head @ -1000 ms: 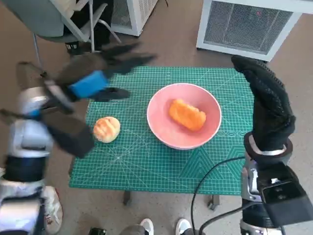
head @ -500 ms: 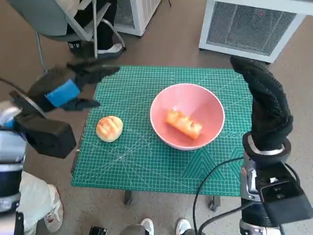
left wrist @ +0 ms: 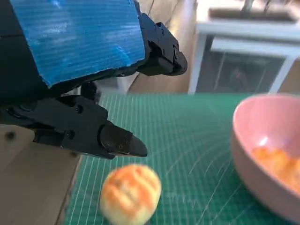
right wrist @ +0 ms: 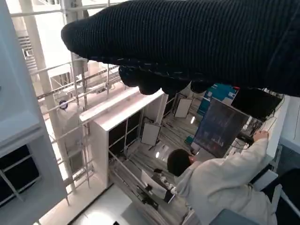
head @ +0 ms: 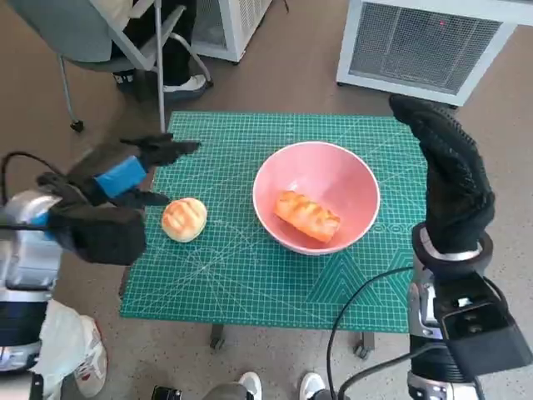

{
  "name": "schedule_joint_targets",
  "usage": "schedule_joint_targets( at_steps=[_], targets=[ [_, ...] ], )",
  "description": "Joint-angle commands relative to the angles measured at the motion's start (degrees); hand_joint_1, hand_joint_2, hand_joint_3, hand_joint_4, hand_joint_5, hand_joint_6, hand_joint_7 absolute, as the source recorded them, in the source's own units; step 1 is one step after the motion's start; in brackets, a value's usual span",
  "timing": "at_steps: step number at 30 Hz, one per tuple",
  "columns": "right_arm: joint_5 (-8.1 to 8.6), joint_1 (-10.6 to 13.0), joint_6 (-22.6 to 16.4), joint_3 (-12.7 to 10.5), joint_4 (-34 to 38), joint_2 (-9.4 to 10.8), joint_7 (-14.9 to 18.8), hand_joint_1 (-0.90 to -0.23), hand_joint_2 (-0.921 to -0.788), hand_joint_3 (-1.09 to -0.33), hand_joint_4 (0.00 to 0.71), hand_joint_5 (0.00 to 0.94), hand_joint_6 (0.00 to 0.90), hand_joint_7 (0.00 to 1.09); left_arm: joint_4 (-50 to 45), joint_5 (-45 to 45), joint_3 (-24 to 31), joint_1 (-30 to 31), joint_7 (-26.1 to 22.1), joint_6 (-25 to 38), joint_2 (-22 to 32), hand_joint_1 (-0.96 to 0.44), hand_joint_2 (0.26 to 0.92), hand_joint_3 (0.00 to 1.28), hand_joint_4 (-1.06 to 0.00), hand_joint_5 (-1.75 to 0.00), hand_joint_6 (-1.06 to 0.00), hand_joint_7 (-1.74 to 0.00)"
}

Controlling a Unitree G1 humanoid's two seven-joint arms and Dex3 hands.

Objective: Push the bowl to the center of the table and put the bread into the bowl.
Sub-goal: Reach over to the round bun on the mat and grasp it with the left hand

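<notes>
At the table's left edge, the robot's left hand (head: pixel 133 171), black with blue tape across its back, hangs over the green cutting mat (head: pixel 241 283) with its fingers (left wrist: pixel 117 140) spread and nothing in its grasp; the left wrist view shows them apart just above a round golden bun (head: pixel 184 219), with no contact visible. The bun lies on the mat's left part, beside the pink bowl (head: pixel 350 171) and clear of it. The bowl stands near the middle of the mat, upright, and an oblong orange-brown piece of bread (head: pixel 308 216) lies inside it, slanted across the bottom. On the right, the right hand (head: pixel 445 179) in its black knitted glove is raised beside the bowl at the mat's right edge, fingers extended upward and together, empty and touching neither bowl nor table. A black cable (head: pixel 354 312) loops from the right forearm across the mat's near right corner. Beyond the table stand a white grilled appliance (head: pixel 425 42) and a grey chair (head: pixel 92 37), and shoe tips (head: pixel 279 385) show at the near edge. The right wrist view, turned away from the table, shows the glove above a person in a pale top (right wrist: pixel 220 187) at a dark screen (right wrist: pixel 220 129).
</notes>
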Motion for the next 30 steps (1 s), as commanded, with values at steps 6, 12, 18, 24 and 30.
schedule_joint_targets(
  at_steps=[6,12,18,24,30],
  targets=[
    [1.61,1.02,0.44,0.07,-0.12,-1.13,1.69,-0.469,-0.921,-0.579,0.428,0.004,0.071,0.73,9.35,3.87,-5.67,-1.48,-0.17,-0.28,-1.88,-0.19,0.917,0.0,-0.27,0.0,-0.38,0.0],
    [1.63,1.49,0.66,0.07,-0.93,-1.35,1.75,-0.472,-0.921,-0.578,0.428,0.003,0.07,0.73,18.58,6.33,-9.3,-4.8,-0.77,-0.97,-3.19,-0.2,0.917,0.0,-0.23,0.0,-0.36,0.0],
    [1.43,1.66,0.56,0.03,-0.86,-1.61,1.61,-0.472,-0.921,-0.577,0.428,0.003,0.069,0.73,26.77,8.53,-12.42,-8.29,-1.44,-1.0,-5.04,-0.19,0.92,0.0,-0.2,0.0,-0.34,0.0],
    [0.98,1.7,0.78,0.15,-1.05,-1.57,1.39,-0.471,-0.921,-0.579,0.427,0.002,0.067,0.74,34.0,10.05,-14.76,-10.26,-0.38,-1.53,-6.95,-0.18,0.921,0.02,-0.25,-0.02,-0.37,-0.02],
    [1.19,1.85,0.99,0.18,-1.4,-1.57,1.45,-0.472,-0.921,-0.58,0.427,0.002,0.065,0.74,39.42,11.43,-16.75,-11.58,0.83,-1.48,-8.21,-0.12,0.921,0.04,-0.43,-0.04,-0.48,-0.04]
  ],
)
